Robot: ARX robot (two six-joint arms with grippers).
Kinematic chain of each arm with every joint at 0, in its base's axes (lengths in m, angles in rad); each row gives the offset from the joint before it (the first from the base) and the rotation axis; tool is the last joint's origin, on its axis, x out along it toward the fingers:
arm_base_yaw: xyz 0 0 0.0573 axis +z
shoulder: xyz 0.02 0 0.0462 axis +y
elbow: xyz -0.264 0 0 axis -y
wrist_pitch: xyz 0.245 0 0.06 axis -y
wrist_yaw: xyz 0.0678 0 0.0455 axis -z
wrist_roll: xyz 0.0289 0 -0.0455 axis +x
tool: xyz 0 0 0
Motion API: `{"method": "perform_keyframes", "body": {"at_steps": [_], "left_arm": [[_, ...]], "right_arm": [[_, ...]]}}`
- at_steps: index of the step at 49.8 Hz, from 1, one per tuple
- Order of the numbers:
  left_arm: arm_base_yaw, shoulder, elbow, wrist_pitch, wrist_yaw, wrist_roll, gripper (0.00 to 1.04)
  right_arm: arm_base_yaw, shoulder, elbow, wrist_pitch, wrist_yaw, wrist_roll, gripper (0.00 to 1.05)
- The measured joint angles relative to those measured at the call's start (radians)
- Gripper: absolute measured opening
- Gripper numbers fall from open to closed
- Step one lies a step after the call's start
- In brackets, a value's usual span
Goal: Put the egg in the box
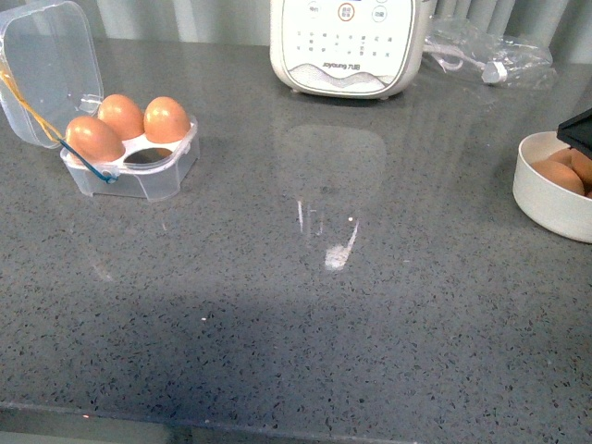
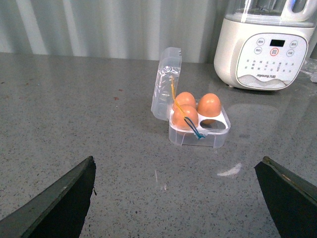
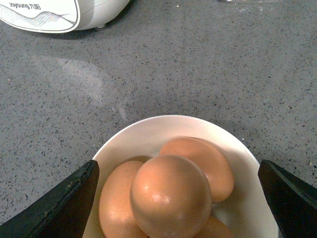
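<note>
Egg (image 3: 171,198), the topmost of several brown eggs heaped in the cream bowl (image 3: 148,125), sits at the far right of the grey counter (image 1: 305,305). The box (image 1: 139,176) stands well apart at the far left, with its clear lid (image 1: 46,65) thrown back. Three cups are filled. The vacant cup (image 1: 148,155) is the near one on the side facing the bowl.

The step in hand, as judged, is the pick. It is best done by lowering until the pads flank the egg's widest girth, then closing softly and no further than contact. The shell is smooth and brittle, and a hard pinch may crack it or squirt it sideways. A straight vertical lift should spare the eggs it rests on.

The right gripper (image 3: 177,166) hangs directly above the bowl and looks down into it. Its dark fingers (image 3: 64,198) are spread wide, one to each side of the heap, and touch nothing. Only a black corner of it shows in the front view.

The left gripper (image 2: 176,161) is held low over the counter and faces the box from a distance. Its fingers are likewise apart and it holds nothing.
</note>
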Motion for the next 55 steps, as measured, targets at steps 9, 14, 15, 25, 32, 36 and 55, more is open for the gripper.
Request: {"method": "perform_keyframes", "body": {"at_steps": [9,14,15,25,32,36,55], "left_arm": [[0.000,0.000,0.000,0.000,0.000,0.000,0.98],[0.000,0.000,0.000,0.000,0.000,0.000,0.98],[0.000,0.000,0.000,0.000,0.000,0.000,0.98],[0.000,0.000,0.000,0.000,0.000,0.000,0.98],[0.000,0.000,0.000,0.000,0.000,0.000,0.98],[0.000,0.000,0.000,0.000,0.000,0.000,0.98],[0.000,0.000,0.000,0.000,0.000,0.000,0.98]], "right_arm": [[-0.002,0.007,-0.005,0.004,0.000,0.000,0.76],[-0.002,0.007,-0.005,0.004,0.000,0.000,0.57],[-0.002,0.007,-0.005,0.004,0.000,0.000,0.53],[-0.002,0.007,-0.005,0.004,0.000,0.000,0.41],[0.006,-0.011,-0.006,0.003,0.041,0.001,0.41],[0.014,-0.029,-0.005,0.000,0.069,0.001,0.41],[0.210,-0.027,0.187,-0.016,0.222,0.095,0.41]]}}
